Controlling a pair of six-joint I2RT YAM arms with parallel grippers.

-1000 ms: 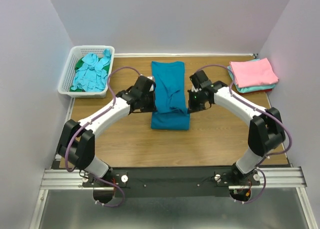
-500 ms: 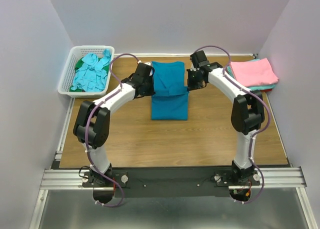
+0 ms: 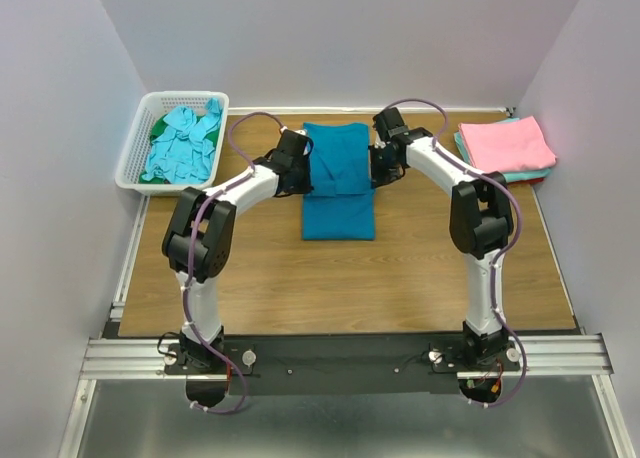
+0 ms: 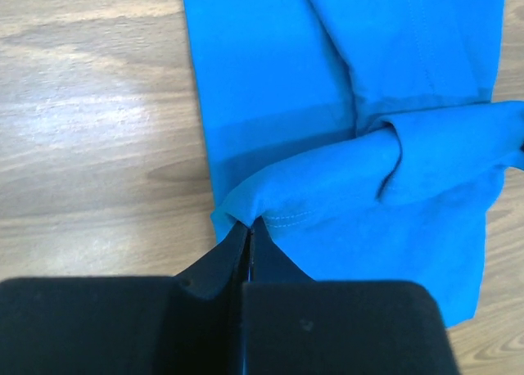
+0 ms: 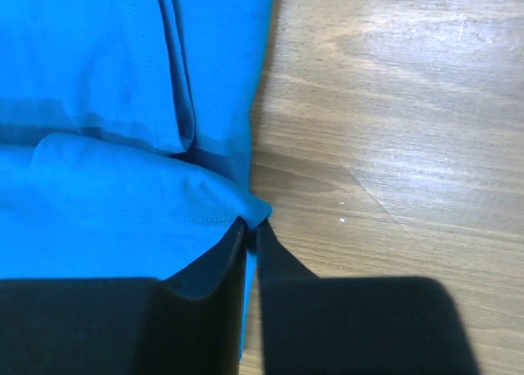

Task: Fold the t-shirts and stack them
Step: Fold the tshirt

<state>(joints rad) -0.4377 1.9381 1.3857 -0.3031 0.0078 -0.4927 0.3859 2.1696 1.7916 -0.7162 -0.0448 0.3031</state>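
**A:** First entry?

**B:** One blue shirt, upper middle of the overhead view. It lies flat on the wooden table as a long narrow strip. A flap is doubled over it, with the flap's hemmed edge running across the strip.

**A:** The pincers?

**B:** Left pincer: clenched on the left corner of that hem, low over the cloth. Right pincer: at the right corner, fingers almost together with a hairline gap. It still grips the cloth.

**A:** Why one on each corner?

**B:** I'd say it keeps the hem taut and square, so the flap lands even with both side edges lined up. Held from one corner only, it would likely sag or skew.

**A:** Other stock?

**B:** Upper right: a neat stack with a pink shirt on top and a paler one beneath. That is presumably where the blue one goes once it is folded. Upper left: a white slotted basket holding crumpled turquoise shirts, with some green showing under them. These are unfolded, so likely waiting their turn.

**A:** Progress?

**B:** Mid-fold, by my reckoning. The blue shirt looks too long for the stack, and the basket is not yet emptied.
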